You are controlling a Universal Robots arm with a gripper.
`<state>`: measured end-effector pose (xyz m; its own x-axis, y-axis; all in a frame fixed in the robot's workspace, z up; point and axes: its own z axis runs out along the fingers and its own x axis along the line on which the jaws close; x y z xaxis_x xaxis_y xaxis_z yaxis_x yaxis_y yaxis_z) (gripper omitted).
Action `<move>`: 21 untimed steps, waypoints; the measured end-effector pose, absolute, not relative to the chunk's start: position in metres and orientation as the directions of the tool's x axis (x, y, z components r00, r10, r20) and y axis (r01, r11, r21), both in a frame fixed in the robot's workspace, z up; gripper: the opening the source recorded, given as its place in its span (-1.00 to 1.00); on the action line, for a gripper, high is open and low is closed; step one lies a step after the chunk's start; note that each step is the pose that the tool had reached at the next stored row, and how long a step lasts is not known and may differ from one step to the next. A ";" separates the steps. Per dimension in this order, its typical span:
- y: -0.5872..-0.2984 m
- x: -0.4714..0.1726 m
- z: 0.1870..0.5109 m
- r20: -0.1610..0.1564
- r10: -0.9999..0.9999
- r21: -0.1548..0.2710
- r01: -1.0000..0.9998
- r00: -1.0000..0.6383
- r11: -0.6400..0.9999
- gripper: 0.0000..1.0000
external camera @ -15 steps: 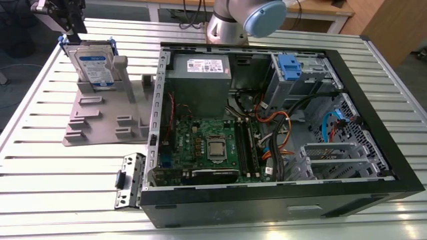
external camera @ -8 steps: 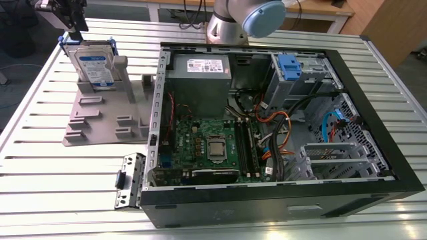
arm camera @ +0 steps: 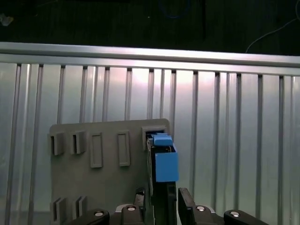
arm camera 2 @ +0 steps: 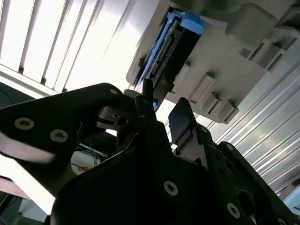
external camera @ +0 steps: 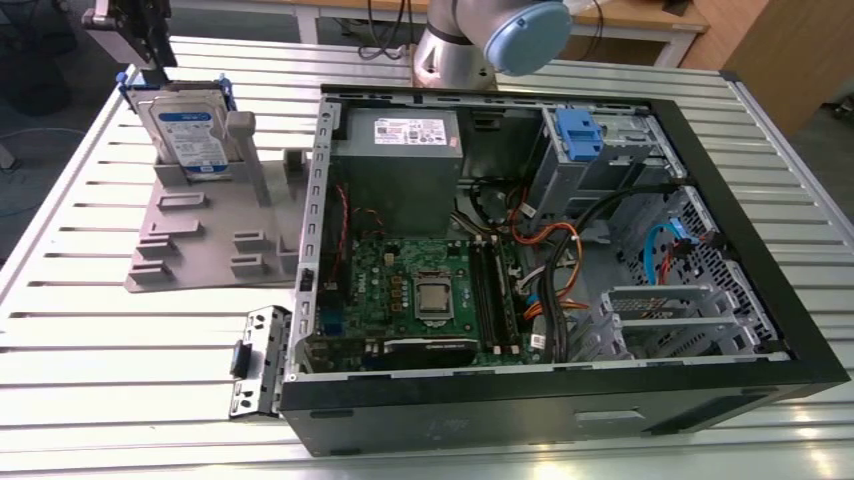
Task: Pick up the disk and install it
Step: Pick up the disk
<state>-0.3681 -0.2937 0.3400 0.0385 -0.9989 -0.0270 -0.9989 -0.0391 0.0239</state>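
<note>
— Your gripper (arm camera: pixel 161 193) hangs with its fingers (arm camera: pixel 183 201) spread apart, holding nothing. Do you see that in the first wrist view?
— Yes. What sits right under it?
— The disk (arm camera: pixel 165 161), standing on edge in a grey holder (arm camera: pixel 101 178); you look along its blue-framed top edge (the second wrist view shows a gap between the fingertips and that edge, so they are apart).
— And around the holder?
— The slatted metal desk (external camera: pixel 80 380). In the exterior view you find the holder toward the exterior view's left, the disk's white-and-blue label facing the camera, your gripper just above it.
— Farther out?
— The open computer case (external camera: pixel 534 420) lies on the desk toward the exterior view's right, motherboard (external camera: pixel 427 285) exposed, well apart from the disk. Beyond the case stands the arm's base (external camera: pixel 461 50).
</note>
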 end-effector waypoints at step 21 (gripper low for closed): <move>-0.294 -0.368 0.339 -0.027 -0.997 0.024 -0.997 0.067 -0.068 0.20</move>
